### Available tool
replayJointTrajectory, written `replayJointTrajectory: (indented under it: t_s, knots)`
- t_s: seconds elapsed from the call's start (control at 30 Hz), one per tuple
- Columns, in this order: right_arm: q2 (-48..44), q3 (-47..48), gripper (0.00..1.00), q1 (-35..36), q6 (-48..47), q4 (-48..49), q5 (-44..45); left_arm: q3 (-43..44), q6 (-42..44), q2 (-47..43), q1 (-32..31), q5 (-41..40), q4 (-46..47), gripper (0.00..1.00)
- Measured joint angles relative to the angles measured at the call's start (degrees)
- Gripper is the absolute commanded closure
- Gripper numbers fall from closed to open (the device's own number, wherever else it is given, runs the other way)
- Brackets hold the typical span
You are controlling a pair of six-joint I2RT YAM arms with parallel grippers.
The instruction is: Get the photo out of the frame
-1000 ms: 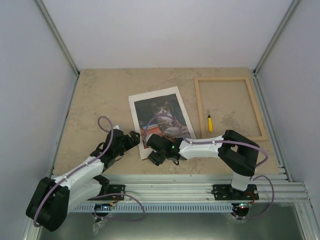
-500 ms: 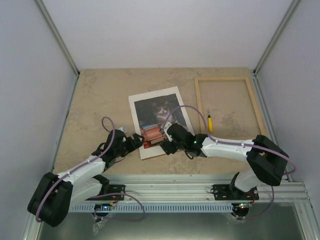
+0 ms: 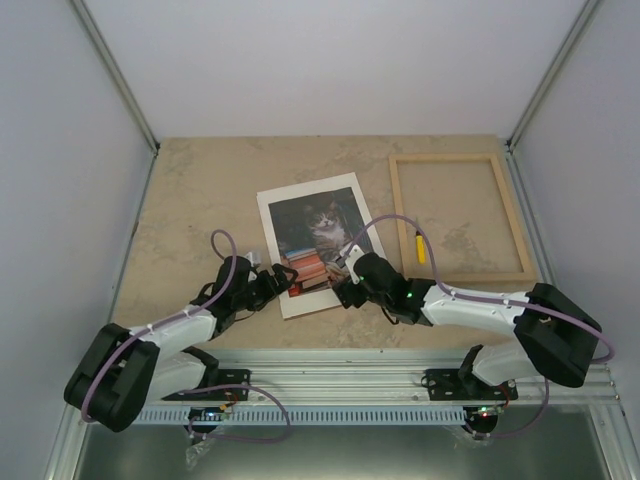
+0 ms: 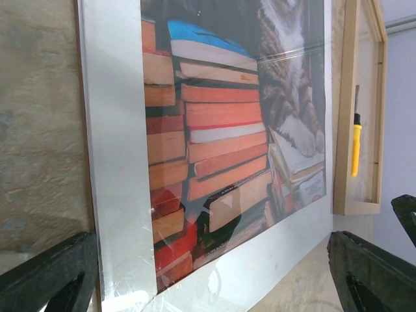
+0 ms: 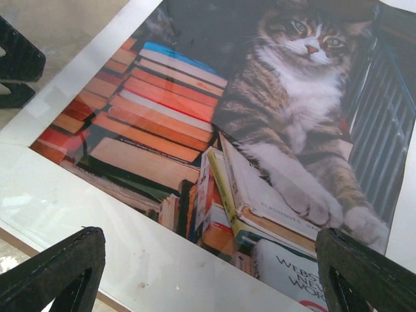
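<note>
The photo (image 3: 318,238), a tabby cat among orange-red books with a white border, lies flat on the table to the left of the frame (image 3: 458,158), which is pale wood and empty. My left gripper (image 3: 281,283) is open low at the photo's near left corner, and the photo (image 4: 221,130) fills its view. My right gripper (image 3: 348,284) is open just above the near edge, with the photo (image 5: 260,130) between its fingers (image 5: 55,273). Neither holds anything. Glare on the print suggests a clear sheet over it.
A yellow-handled tool (image 3: 420,246) lies inside the frame's opening on the stone-patterned table (image 3: 190,200). White walls close in the left, far and right sides. The left gripper's fingertips (image 5: 16,65) show in the right wrist view.
The right arm has stretched forward and right, bringing its gripper from beside the photo's near corner over the near edge. The left gripper has moved right toward the photo's near left corner.
</note>
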Motion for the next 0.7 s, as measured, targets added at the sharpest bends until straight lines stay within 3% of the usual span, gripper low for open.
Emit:
replayJointTrajectory:
  t_s: [0.7]
  knots:
    - [1.2, 0.0, 0.11, 0.0, -1.8, 2.2, -3.5, 0.0, -3.5, 0.1, 0.0, 4.2, 2.9, 0.05]
